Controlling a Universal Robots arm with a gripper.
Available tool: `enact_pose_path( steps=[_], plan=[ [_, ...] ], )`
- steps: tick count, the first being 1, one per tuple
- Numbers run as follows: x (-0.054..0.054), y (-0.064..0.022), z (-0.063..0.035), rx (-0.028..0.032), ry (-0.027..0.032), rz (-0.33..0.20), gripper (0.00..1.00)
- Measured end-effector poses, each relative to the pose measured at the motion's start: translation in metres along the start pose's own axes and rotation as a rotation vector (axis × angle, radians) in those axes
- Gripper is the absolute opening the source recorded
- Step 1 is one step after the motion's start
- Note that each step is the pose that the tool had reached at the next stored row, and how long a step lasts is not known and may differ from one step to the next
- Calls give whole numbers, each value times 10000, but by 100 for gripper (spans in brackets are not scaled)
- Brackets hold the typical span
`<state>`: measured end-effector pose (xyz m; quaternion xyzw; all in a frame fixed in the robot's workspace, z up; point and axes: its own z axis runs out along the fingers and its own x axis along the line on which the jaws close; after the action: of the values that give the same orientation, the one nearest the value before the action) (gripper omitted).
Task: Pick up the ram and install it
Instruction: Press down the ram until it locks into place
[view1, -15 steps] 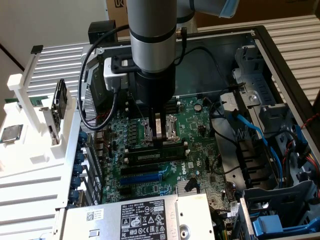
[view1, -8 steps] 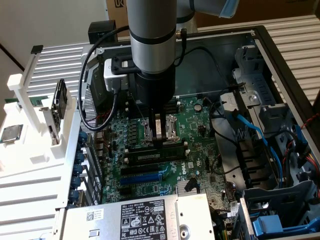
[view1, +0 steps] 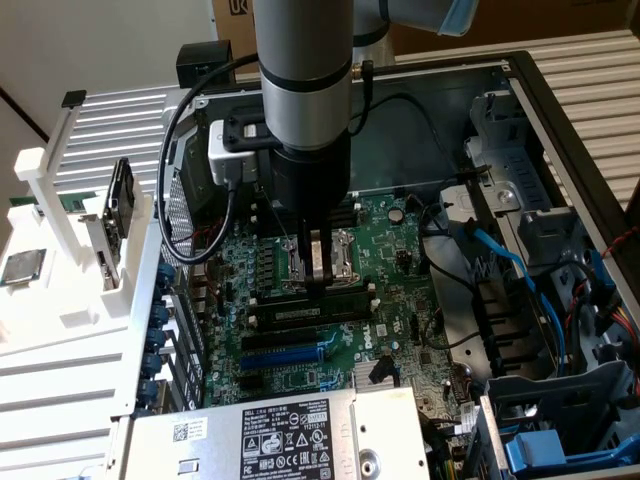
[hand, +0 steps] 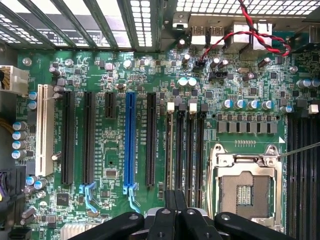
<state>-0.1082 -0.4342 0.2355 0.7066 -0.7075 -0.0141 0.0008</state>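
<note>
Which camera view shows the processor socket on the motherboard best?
The wrist view: the processor socket is seen from straight above, with its metal frame and contact field plain. In the exterior view the socket appears at a slant, and the gripper covers part of it.

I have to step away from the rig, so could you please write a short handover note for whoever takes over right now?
Gripper: low over the motherboard, jaws look shut on the ram.
Ram: lying along the memory slots, beside the processor socket.
Done: ram picked up and brought to the slots.
Left: full seating cannot be confirmed; jaws not yet released.
</note>
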Motion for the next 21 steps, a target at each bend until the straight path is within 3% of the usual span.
enact_pose_path(
  steps=[21],
  plan=[
    [2,0,35,0,-1,2,10]
  ],
)
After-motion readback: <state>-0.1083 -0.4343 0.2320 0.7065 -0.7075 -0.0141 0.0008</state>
